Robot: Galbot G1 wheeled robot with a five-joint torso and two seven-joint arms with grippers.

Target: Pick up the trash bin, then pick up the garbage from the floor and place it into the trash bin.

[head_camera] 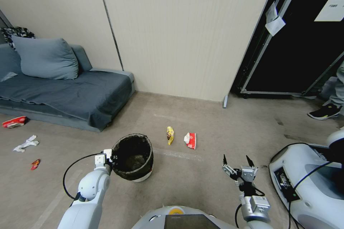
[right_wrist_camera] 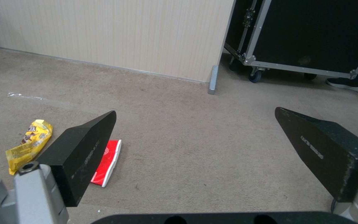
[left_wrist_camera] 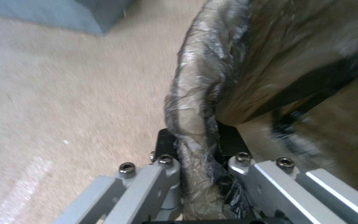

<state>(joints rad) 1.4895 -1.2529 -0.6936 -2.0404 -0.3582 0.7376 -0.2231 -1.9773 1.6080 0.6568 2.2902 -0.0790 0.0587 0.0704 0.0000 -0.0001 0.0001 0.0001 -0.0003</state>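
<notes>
The trash bin (head_camera: 133, 157), white with a dark bag liner, is on the floor (head_camera: 200, 186) in front of me. My left gripper (head_camera: 108, 158) is shut on the bin's near-left rim. In the left wrist view the liner-covered rim (left_wrist_camera: 191, 102) runs between the fingers of my left gripper (left_wrist_camera: 197, 144). Garbage lies beyond the bin: a yellow wrapper (head_camera: 170, 135) (right_wrist_camera: 29, 144) and a red-and-white packet (head_camera: 190, 140) (right_wrist_camera: 108, 161). More lies far left: another packet (head_camera: 14, 121), crumpled white paper (head_camera: 25, 144) and a red scrap (head_camera: 35, 164). My right gripper (head_camera: 236, 161) (right_wrist_camera: 195, 110) hangs open and empty, right of the bin.
A grey sofa (head_camera: 64, 89) stands at the left against the beige wall (head_camera: 172, 32). A black wheeled case (head_camera: 301, 43) fills the back right, with a person's shoe (head_camera: 324, 111) beside it. A white machine (head_camera: 311, 186) with black cables sits at the near right.
</notes>
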